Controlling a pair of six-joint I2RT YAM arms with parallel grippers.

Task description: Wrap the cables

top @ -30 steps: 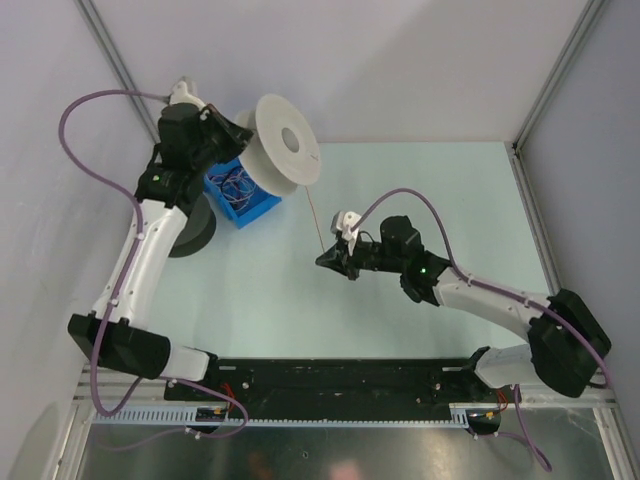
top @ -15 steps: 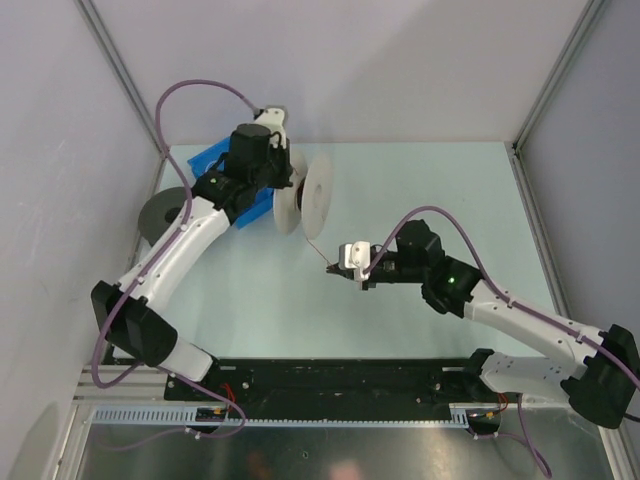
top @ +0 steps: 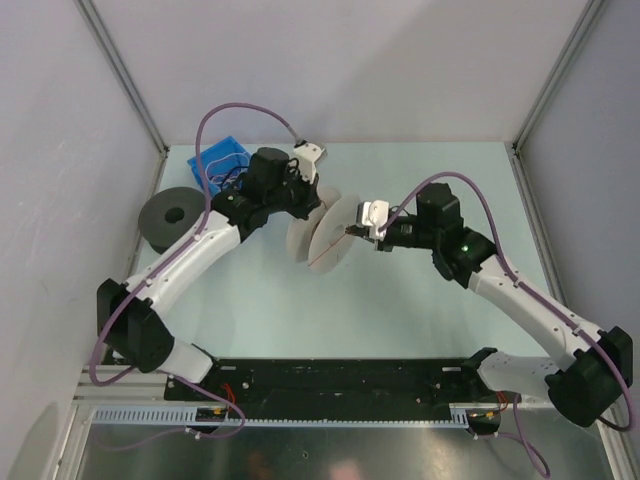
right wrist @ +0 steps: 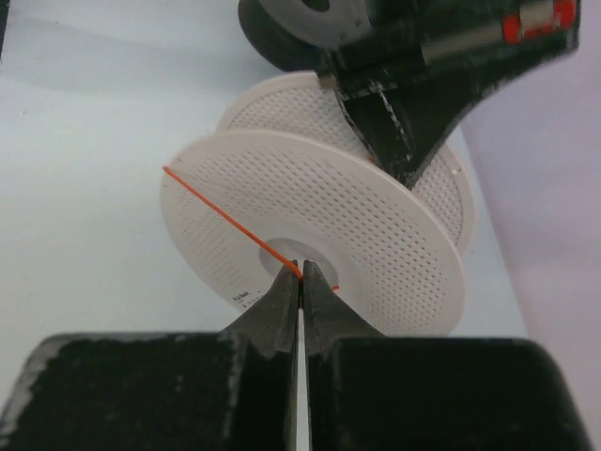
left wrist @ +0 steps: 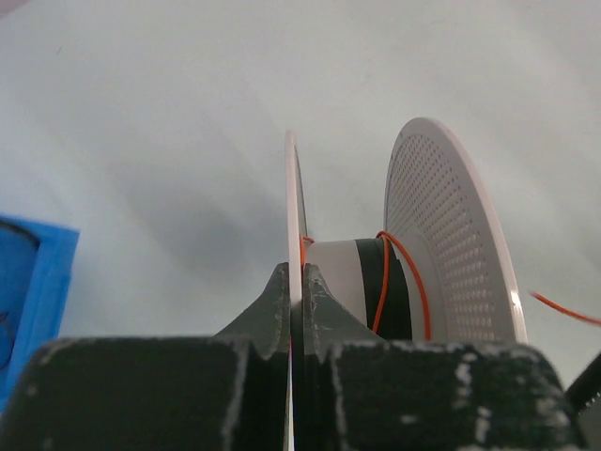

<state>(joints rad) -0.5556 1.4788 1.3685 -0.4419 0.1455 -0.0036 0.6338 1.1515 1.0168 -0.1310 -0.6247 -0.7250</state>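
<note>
A white perforated spool (top: 325, 236) is held on edge above the table's middle. My left gripper (left wrist: 295, 274) is shut on one flange (left wrist: 293, 207) of the spool. A thin orange cable (left wrist: 387, 272) is looped round the spool's core. My right gripper (right wrist: 301, 273) is shut on the orange cable (right wrist: 230, 218) close to the spool's hub, in front of the other flange (right wrist: 310, 225). The cable runs across that flange from its rim to my fingertips. In the top view my right gripper (top: 352, 229) sits just right of the spool, my left gripper (top: 305, 205) at its upper edge.
A blue bin (top: 215, 160) with loose wires stands at the back left. A dark grey spool (top: 176, 217) lies flat on the table's left side. Metal frame posts rise at the back corners.
The left arm has brought the white spool forward and right, to the table's middle. The right gripper has moved up and right to the spool's face, still holding the cable.
</note>
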